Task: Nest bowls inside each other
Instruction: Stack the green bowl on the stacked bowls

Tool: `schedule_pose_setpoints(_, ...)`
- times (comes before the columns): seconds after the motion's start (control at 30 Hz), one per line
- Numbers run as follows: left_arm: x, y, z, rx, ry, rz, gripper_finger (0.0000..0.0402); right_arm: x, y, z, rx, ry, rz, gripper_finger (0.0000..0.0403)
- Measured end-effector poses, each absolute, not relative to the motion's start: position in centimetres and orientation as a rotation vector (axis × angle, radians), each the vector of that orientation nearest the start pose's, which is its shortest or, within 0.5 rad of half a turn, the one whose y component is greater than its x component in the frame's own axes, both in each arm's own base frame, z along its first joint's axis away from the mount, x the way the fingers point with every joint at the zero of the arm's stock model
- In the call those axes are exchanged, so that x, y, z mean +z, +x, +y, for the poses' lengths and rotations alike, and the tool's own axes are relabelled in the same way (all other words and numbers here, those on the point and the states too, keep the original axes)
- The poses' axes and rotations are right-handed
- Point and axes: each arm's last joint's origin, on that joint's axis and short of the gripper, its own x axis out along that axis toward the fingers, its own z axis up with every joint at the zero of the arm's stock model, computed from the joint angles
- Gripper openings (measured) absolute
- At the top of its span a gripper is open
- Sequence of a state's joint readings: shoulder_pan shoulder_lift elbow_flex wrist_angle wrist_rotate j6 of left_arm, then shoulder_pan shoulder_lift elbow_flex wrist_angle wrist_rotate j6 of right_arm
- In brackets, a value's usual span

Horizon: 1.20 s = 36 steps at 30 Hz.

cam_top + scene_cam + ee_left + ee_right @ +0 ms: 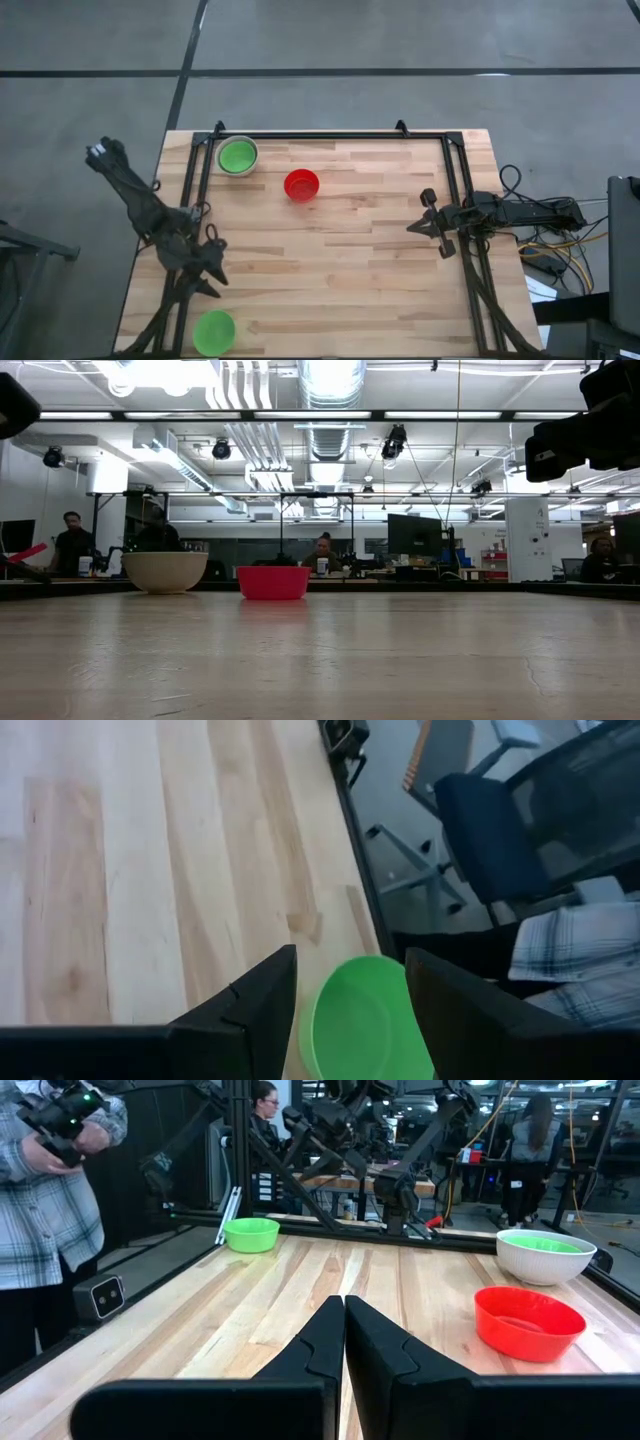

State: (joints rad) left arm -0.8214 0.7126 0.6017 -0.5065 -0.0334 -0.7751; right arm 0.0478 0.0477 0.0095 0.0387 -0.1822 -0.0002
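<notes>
A bright green bowl (213,332) stands upright on the table by its near left corner. My left gripper (210,270) hovers open just short of it, slanting down. In the left wrist view the green bowl (365,1020) shows between and beyond the two fingers, which stand apart from it. A grey-white bowl (238,156) with green inside it stands at the far left, and a red bowl (301,185) sits on the table to its right. My right gripper (415,227) waits shut and level at the table's right side.
A black metal frame (330,135) runs along the far edge and down both sides of the wooden table. A person in a plaid shirt (45,1200) stands beyond the table's near left corner. The middle of the table (330,270) is bare wood.
</notes>
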Motion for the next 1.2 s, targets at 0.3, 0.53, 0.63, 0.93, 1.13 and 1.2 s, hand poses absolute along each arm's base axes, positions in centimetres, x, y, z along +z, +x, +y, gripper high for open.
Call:
schedule_pose_setpoints(0.3, 23.7, 10.7, -12.8, -0.457, -0.426, 0.930, 0.0193, 16.7, 9.9, 1.0, 0.230, 0.000, 0.000, 0.0009)
schedule_pose_setpoints(0.53, 22.5, 10.6, -14.3, -0.456, -0.391, 1.011, 0.0193, 16.7, 9.9, 1.0, 0.230, 0.000, 0.000, 0.0009)
schedule_pose_setpoints(0.63, 22.1, 10.4, -14.9, -0.460, -0.383, 1.037, 0.0193, 16.7, 9.9, 1.0, 0.230, 0.000, -0.001, 0.0009)
schedule_pose_setpoints(0.93, 21.0, 10.2, -15.9, -0.411, -0.387, 1.101, 0.0193, 16.7, 9.9, 1.0, 0.230, 0.000, 0.000, 0.0009)
schedule_pose_setpoints(1.13, 20.2, 10.1, -16.5, -0.368, -0.392, 1.148, 0.0193, 16.7, 9.9, 1.0, 0.230, 0.000, 0.000, 0.0009)
schedule_pose_setpoints(1.2, 19.9, 10.1, -16.8, -0.367, -0.391, 1.157, 0.0193, 16.7, 9.9, 1.0, 0.230, 0.000, -0.001, 0.0009)
